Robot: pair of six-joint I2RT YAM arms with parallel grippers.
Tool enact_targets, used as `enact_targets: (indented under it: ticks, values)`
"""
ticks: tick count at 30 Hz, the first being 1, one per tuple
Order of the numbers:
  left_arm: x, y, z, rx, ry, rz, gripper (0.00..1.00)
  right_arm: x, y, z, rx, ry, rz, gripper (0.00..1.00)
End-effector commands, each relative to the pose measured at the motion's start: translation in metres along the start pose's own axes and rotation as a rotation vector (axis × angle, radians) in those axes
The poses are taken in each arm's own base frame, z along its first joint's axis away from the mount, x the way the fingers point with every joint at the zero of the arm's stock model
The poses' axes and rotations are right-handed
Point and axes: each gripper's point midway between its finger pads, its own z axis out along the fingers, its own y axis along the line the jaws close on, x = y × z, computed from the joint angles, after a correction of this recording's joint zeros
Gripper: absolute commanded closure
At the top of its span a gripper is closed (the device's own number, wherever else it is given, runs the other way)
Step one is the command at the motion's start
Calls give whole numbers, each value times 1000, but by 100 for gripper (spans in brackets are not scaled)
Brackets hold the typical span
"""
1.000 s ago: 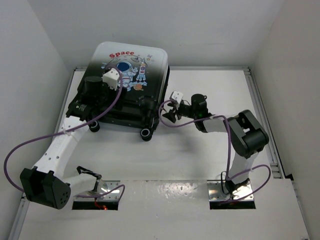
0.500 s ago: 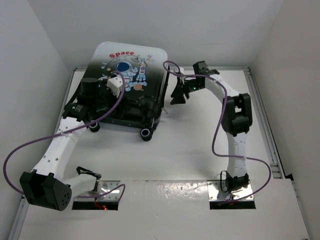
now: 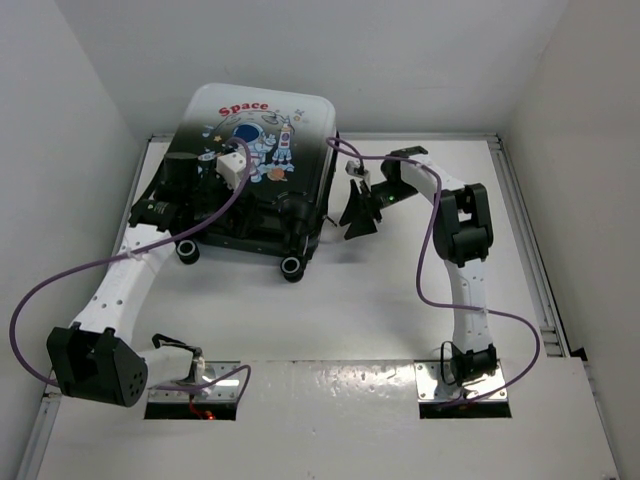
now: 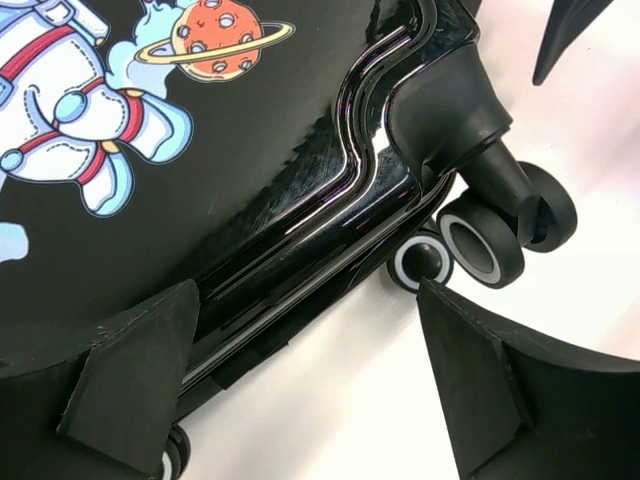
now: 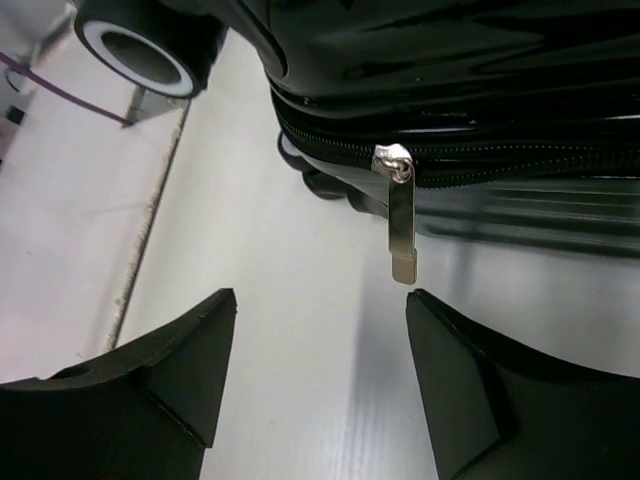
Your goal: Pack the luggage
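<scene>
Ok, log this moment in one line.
luggage: lid down | left fingers: open, above its shell | right fingers: open, facing zipper pull, not touching

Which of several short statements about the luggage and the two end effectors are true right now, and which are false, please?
The luggage lies flat with its astronaut print up. True.
The right end effector grips the zipper pull. False: it is open, and the pull is untouched beyond its fingertips.
The left end effector is open over the luggage near the casters. True.
The luggage gapes open with its lining showing. False: its two halves are together.
</scene>
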Motion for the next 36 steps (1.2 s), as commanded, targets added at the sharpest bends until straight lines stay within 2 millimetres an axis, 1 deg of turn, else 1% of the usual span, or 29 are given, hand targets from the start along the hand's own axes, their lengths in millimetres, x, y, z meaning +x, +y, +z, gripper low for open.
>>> enact_targets:
  ticks: [1,2,3,4,5,6,7,9,10,12,15,17,18,19,20,21,22,24,26,27,28,30,31,33,34,36]
  values:
    - [-12,4,1,9,-26,-6,4,-25,4,3,-16,-97,24,31]
    - [-12,5,1,1,-23,-7,4,-23,4,4,-15,-100,41,31]
    - [-16,6,0,-2,-32,-1,4,-25,-11,5,9,-106,1,30]
    - [-18,7,0,-5,-39,4,4,-27,-12,5,15,-111,39,30]
    - [-15,10,2,-15,-27,-1,4,-20,-13,6,16,-114,72,30]
    - [-15,10,2,-15,-27,-1,4,-26,-27,7,47,-114,11,30]
    - [-15,10,2,-15,-27,-1,4,-22,-27,8,51,-114,50,30]
    - [-15,11,2,-24,-24,-1,4,-28,-41,7,92,-118,-8,30]
    - [-16,12,3,-27,-31,3,4,-26,-41,10,91,-118,27,28]
    - [-17,10,4,-27,-29,-2,4,-30,-49,9,104,-131,-2,28]
    - [-17,10,4,-27,-29,-2,4,-36,-53,10,96,-148,-1,28]
    - [-17,10,4,-27,-29,-2,4,-44,-49,11,81,-163,-15,28]
    - [-17,10,4,-27,-29,-2,4,-46,-47,16,68,-166,-16,28]
    - [-17,10,4,-27,-29,-2,4,-52,-42,16,50,-177,-26,28]
    - [-17,10,4,-27,-29,-2,4,-52,-42,17,47,-180,-23,28]
    - [-16,12,3,-36,-26,-2,4,-56,-37,21,30,-183,-35,28]
    - [-16,12,3,-36,-26,-2,4,-57,-37,21,29,-184,-42,28]
    - [-14,13,6,-33,-18,-6,4,-53,-32,27,13,-180,-26,28]
    - [-13,14,6,-42,-15,-6,4,-54,-27,28,-5,-188,-23,28]
    - [-13,14,6,-42,-15,-6,4,-53,-25,28,-8,-188,-16,30]
    - [-13,14,6,-42,-15,-6,4,-56,-19,30,-22,-191,-19,30]
    - [-13,14,6,-42,-15,-6,4,-55,-15,33,-32,-189,-18,33]
    - [-13,14,6,-42,-15,-6,4,-54,-11,36,-41,-187,-15,38]
    - [-13,14,6,-42,-15,-6,4,-56,-8,39,-48,-185,-21,43]
    - [-13,16,6,-50,-12,-7,4,-55,-8,39,-46,-183,-16,49]
    - [-15,15,3,-54,-21,-1,4,-54,-9,42,-38,-170,-10,56]
